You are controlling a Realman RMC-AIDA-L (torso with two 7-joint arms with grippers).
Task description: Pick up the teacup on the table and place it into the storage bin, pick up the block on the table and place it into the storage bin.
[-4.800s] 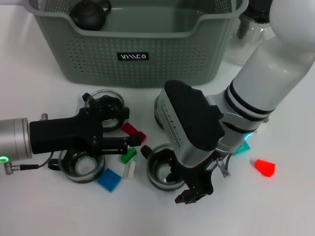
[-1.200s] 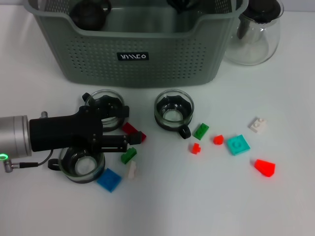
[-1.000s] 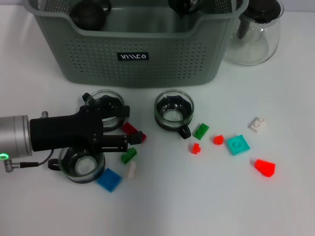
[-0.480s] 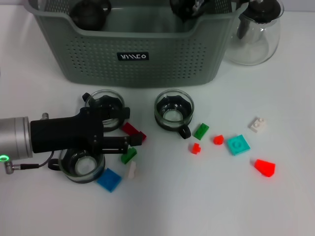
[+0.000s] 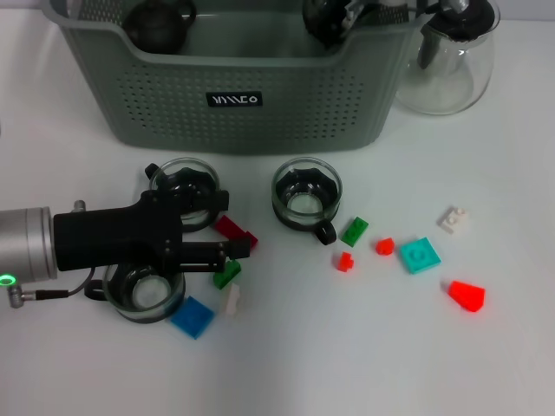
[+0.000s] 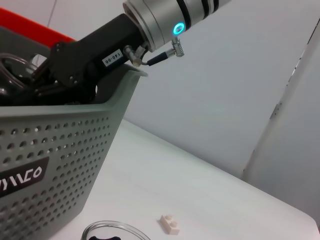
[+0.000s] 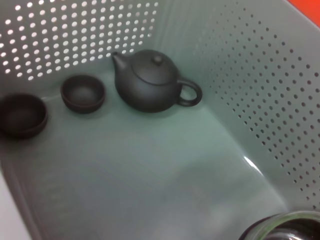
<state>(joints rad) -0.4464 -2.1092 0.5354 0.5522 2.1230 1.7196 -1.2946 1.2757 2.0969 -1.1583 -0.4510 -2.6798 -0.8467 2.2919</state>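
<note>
While the spread left tool (image 5: 231,225) is idling lower left, the right tool (image 5: 334,16) is pinching a clear glass teacup (image 7: 280,227) inside the grey-green perforated storage bin (image 5: 260,130) for release.

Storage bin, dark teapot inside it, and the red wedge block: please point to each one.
storage bin (image 5: 286,104), head view, perforated front wall beside the label.
dark teapot (image 7: 146,85), right wrist view, middle of its round body.
red wedge block (image 5: 466,295), head view, its top face.

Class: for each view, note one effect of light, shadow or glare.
Head view: even light, faint shadow under the left gripper, low over the blocks. Right wrist view: glare streak on the storage bin floor, holes lit from behind. Left wrist view: right gripper dark inside the bin, its arm's lamp glowing cyan.
</note>
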